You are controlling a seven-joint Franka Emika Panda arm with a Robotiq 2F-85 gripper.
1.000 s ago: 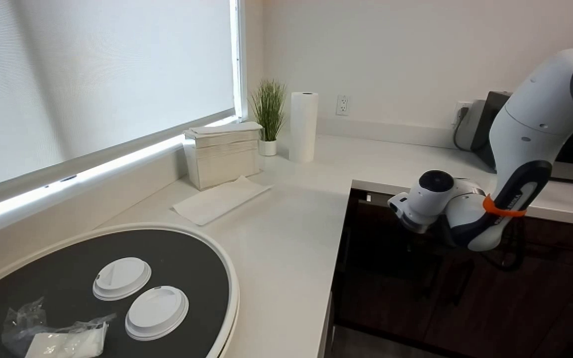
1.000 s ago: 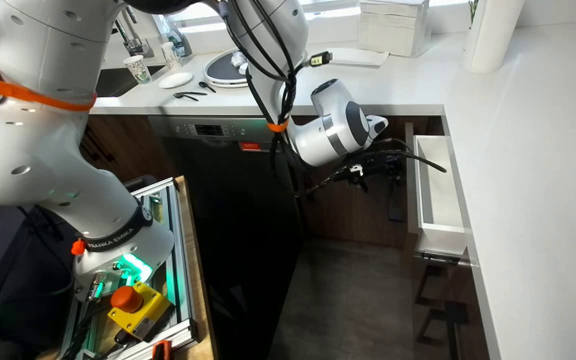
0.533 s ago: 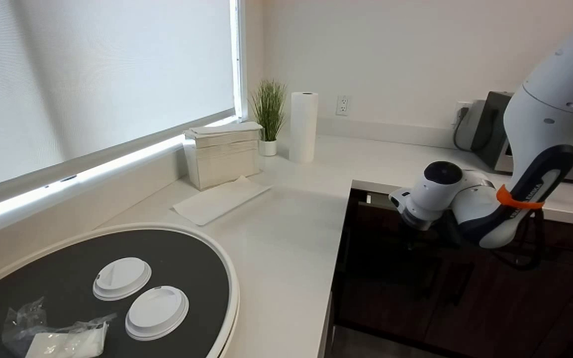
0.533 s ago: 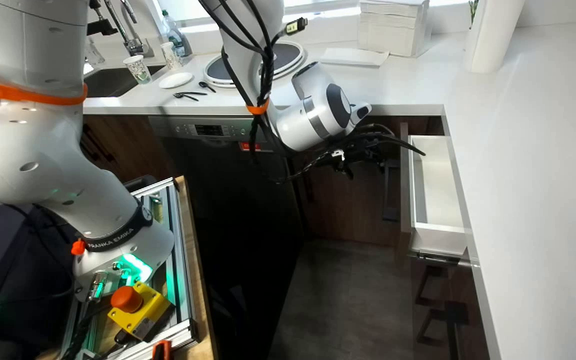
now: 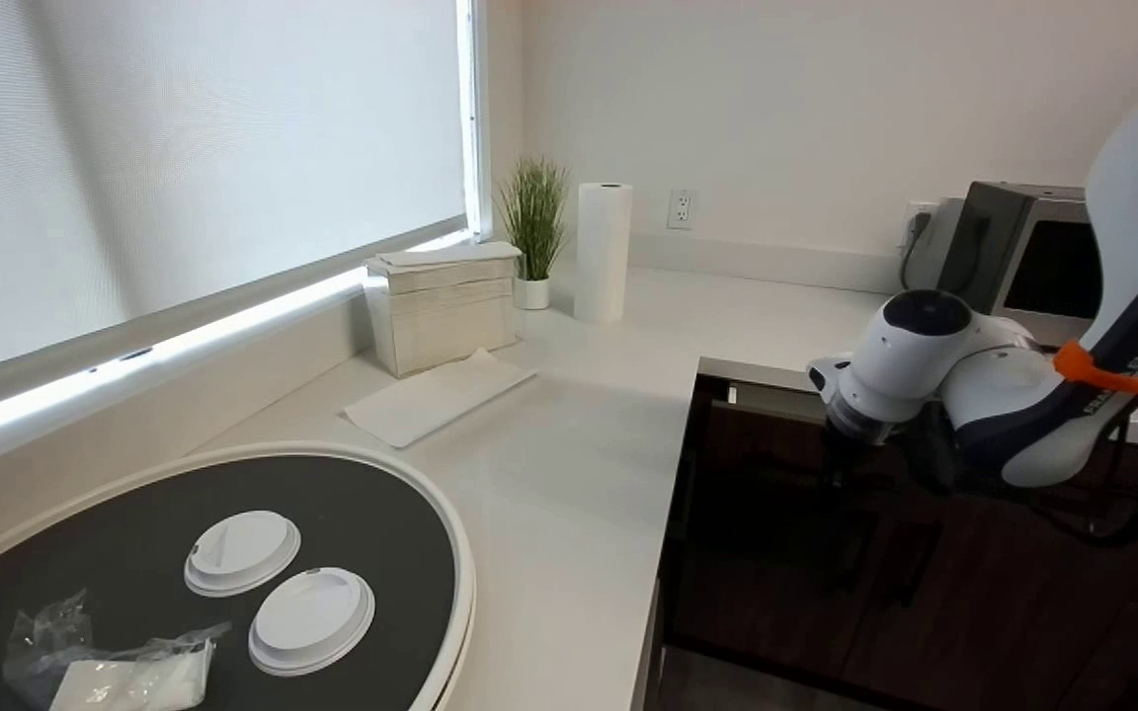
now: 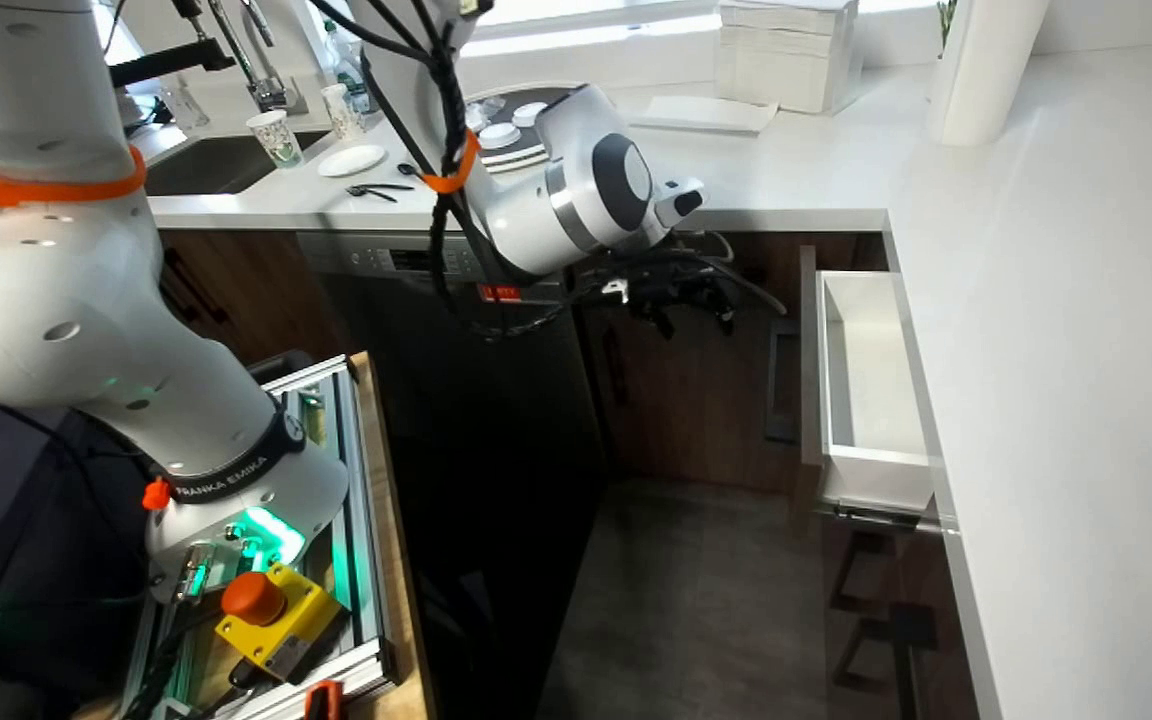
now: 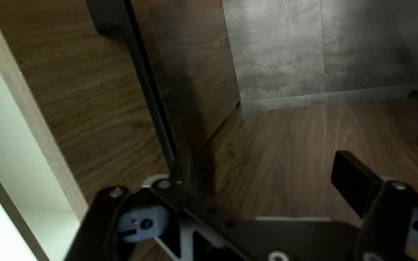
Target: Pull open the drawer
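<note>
- The drawer [image 6: 876, 375] stands pulled out, right of centre in an exterior view, its pale inside showing just left of the edge of the bench [image 6: 1086, 320].
- The claw [image 7: 263, 174] is spread wide and holds nothing; its fingers [image 7: 352, 183] stand well apart across the bottom of the wrist view.
- The drawer's black handle [image 7: 145, 79] slants down the left half of the wrist view; in an exterior view the claw hangs up and to its left, apart from it.
- On the bench, upper middle of an exterior view, a paper roll [image 5: 603, 255] stands beside a potted plant [image 5: 533, 222].
- Two white lids [image 5: 314, 622] lie on a round tray [image 5: 393, 528], lower left.
</note>
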